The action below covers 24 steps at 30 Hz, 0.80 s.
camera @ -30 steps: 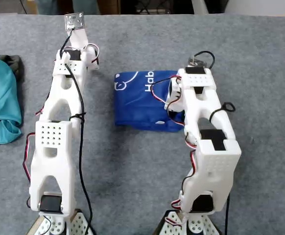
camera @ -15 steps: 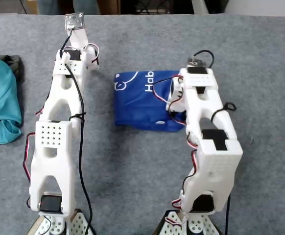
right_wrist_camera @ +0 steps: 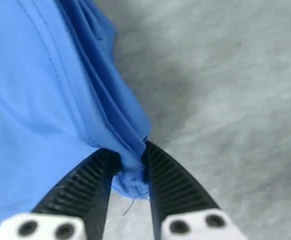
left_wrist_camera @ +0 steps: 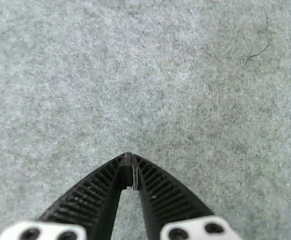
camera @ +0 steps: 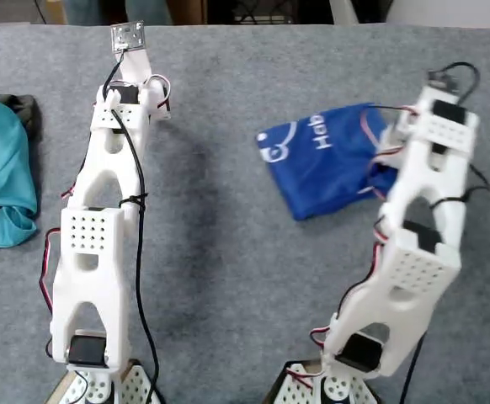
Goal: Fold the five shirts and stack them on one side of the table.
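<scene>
Blue shirt (camera: 325,164) is dragged right across worktop (camera: 228,278), now skewed, edge pinched in right gripper (right_wrist_camera: 129,155). Left gripper (left_wrist_camera: 128,162) pressed together, unmoved, at far left.

The folded shirt (camera: 325,160) is lying on the desk (camera: 228,252) right of centre, tilted, with its right edge tucking under the right arm (camera: 418,227) — there the right gripper (right_wrist_camera: 130,152) is pinching a bunched corner between its fingers. The left arm (camera: 102,236) is stretching up the desk's left half, the left gripper (left_wrist_camera: 128,157) hanging over bare desk, fingers meeting. A heap of other shirts (camera: 5,168) — perhaps two — is lying at the left edge, well apart from the folded one.
</scene>
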Each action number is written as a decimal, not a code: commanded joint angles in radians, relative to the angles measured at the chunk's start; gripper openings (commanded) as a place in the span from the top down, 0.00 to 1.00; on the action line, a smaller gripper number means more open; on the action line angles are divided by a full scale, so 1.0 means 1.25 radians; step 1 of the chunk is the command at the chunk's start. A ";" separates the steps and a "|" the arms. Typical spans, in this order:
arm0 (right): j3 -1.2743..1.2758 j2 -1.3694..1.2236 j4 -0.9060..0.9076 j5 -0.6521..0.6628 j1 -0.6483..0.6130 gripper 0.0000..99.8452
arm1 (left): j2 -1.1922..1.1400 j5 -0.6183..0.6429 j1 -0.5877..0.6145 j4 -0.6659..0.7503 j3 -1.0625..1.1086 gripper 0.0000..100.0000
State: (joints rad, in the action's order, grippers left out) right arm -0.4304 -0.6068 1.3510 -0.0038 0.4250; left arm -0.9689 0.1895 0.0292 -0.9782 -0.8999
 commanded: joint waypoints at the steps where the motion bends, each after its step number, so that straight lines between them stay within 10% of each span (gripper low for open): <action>1: -0.141 -0.047 0.004 0.028 0.080 0.99 | 0.016 0.006 -0.004 -0.005 -0.045 0.97; 17: -0.473 -0.283 0.144 0.036 0.184 0.97 | 0.016 0.006 -0.007 -0.005 -0.045 0.97; 24: -0.633 -0.296 0.261 -0.014 0.194 0.61 | 0.023 0.006 -0.009 -0.011 -0.045 0.97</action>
State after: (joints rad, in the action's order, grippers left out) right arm -1.1086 -0.9950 1.6180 -0.0038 0.6552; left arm -0.9689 0.1895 0.0292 -0.9812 -0.8999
